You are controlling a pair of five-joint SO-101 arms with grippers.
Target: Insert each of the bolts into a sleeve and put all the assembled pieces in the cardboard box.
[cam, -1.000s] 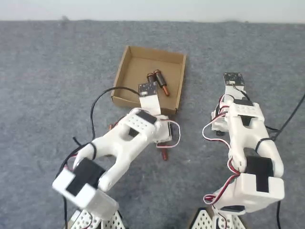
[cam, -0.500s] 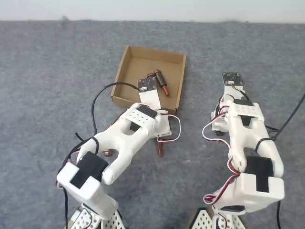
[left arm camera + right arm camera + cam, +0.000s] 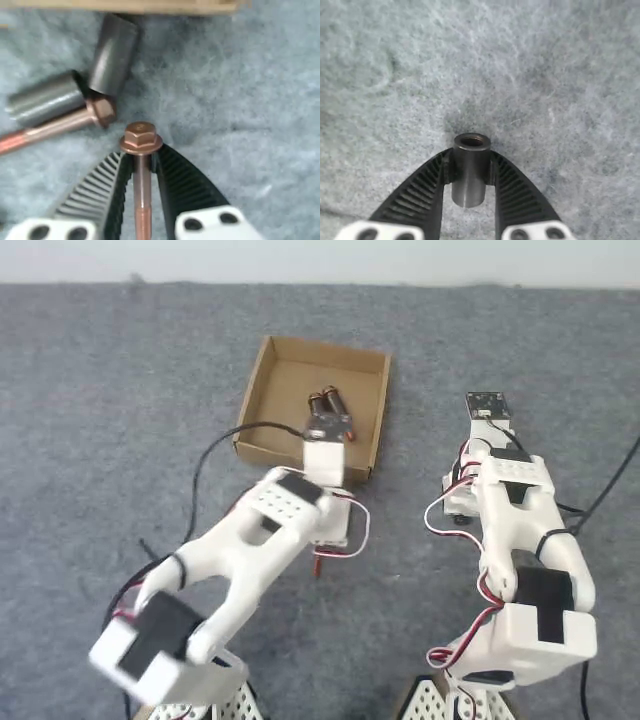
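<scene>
In the high view the left arm [image 3: 265,535] is lying over the loose parts in front of the cardboard box [image 3: 262,365]. Its wrist end is also covering part of the pieces [image 3: 330,402] inside the box, so I cannot tell if they are assembled. In the left wrist view a loose bolt [image 3: 60,127] on the grey surface [image 3: 240,100] is running out of the picture. Two dark loose sleeves [image 3: 112,60] are lying beside it, near the box wall.

The left tool [image 3: 141,152] is pinching a copper-coloured held bolt [image 3: 141,187] by the shaft, just under the six-sided head. Its ribbed fingers are pressing on both sides of the shaft.

The right tool [image 3: 470,161] is gripping a dark held sleeve [image 3: 469,182] between its fingers, which are spreading only as wide as the sleeve, with the open bore facing the camera. If the sleeve is touching the surface, I cannot tell.

Compared with one second ago, the left arm is standing slightly further back and to the left. Its wrist end is still standing over the near wall. The right arm [image 3: 515,505] is keeping the same place.
</scene>
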